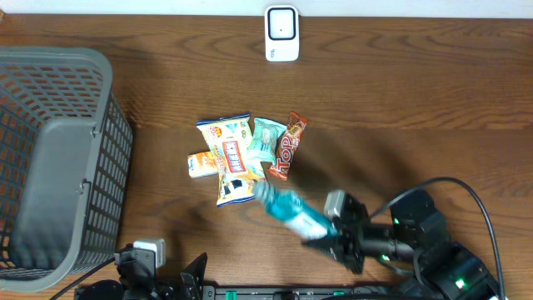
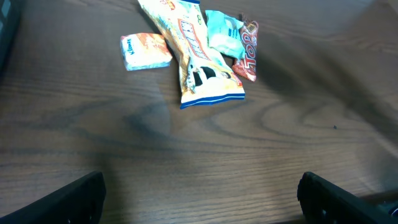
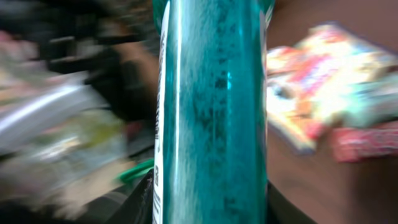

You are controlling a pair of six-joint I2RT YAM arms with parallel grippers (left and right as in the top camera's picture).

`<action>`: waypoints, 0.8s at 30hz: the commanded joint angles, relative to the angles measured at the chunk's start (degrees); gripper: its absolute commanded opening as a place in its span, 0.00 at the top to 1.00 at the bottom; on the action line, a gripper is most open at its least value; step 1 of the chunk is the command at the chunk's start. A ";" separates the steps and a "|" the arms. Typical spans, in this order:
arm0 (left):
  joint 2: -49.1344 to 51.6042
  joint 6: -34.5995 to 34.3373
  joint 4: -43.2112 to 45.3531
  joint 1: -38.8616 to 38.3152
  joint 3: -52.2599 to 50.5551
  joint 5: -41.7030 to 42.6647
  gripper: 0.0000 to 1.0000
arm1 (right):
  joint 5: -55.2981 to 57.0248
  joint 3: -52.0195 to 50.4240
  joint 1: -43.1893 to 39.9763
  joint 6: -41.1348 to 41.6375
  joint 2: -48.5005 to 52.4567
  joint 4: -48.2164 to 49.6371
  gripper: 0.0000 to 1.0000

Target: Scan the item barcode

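Brown wooden table (image 1: 400, 100) carries a grey basket (image 1: 50, 167), a white scanner (image 1: 281, 33), and 4 snack packets (image 1: 233, 158) clustered mid-table.

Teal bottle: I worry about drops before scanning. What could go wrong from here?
The right hand grips the bottle near one end, so the long free end could sag or slip. That free end hangs close by the snacks; a low swing toward the scanner could scatter them.
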 commanded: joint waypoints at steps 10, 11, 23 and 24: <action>-0.42 0.98 0.00 -0.24 0.24 0.07 0.02 | 31.04 0.87 -0.31 -14.93 28.59 38.93 0.99; -0.42 0.98 0.00 -0.24 0.24 0.07 0.02 | 34.23 0.90 -0.33 -15.21 31.89 43.98 0.99; -0.42 0.98 0.00 -0.24 0.24 0.07 0.02 | 45.88 19.21 -5.79 -28.48 67.87 71.30 0.99; -0.42 0.98 0.00 -0.24 0.24 0.07 0.02 | 46.42 22.32 -6.34 -29.22 70.25 71.30 0.99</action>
